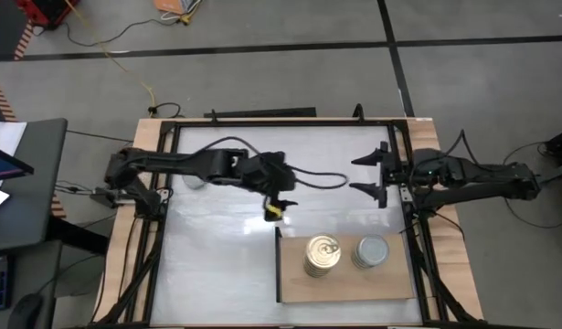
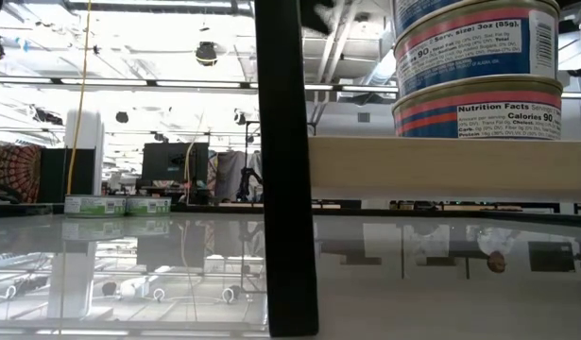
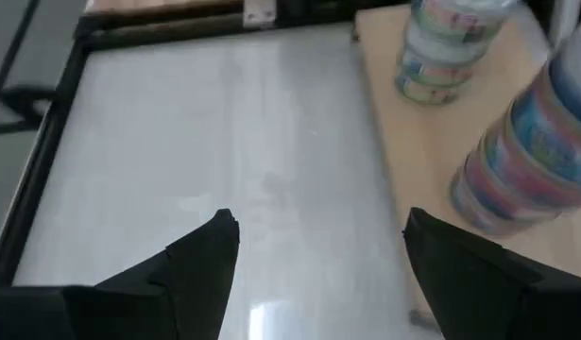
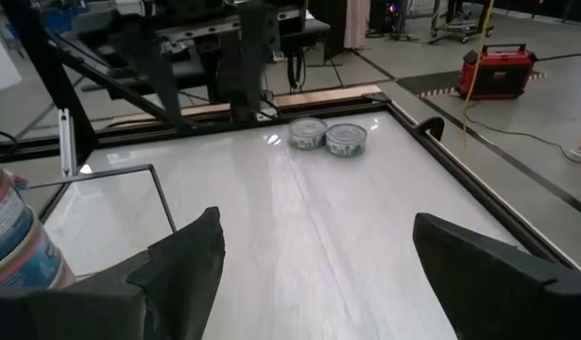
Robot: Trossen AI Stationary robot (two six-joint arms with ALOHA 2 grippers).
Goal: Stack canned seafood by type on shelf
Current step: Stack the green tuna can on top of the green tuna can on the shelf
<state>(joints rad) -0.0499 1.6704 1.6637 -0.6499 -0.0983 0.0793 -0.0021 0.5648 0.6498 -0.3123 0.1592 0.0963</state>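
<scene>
Left hand (image 1: 279,206): empty, fingers wide, beside the light-brown wooden shelf (image 1: 299,281) (probably just released).
Stacks: gold-lidded tins (image 1: 323,254), silver-lidded tins (image 1: 371,250), sorted by type.
Right hand (image 1: 379,174): waiting wide.

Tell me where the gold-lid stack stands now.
In the high view, the gold-lid stack stands on the shelf, just left of the silver-lid stack.

Readable only on the stacked cans (image 2: 477,66) in the low view: "Nutrition Facts", "Calories 90", "Total Fat" on the bottom label, and "90" with "size: 3oz (85g)" on the one above; other small print illegible.
</scene>
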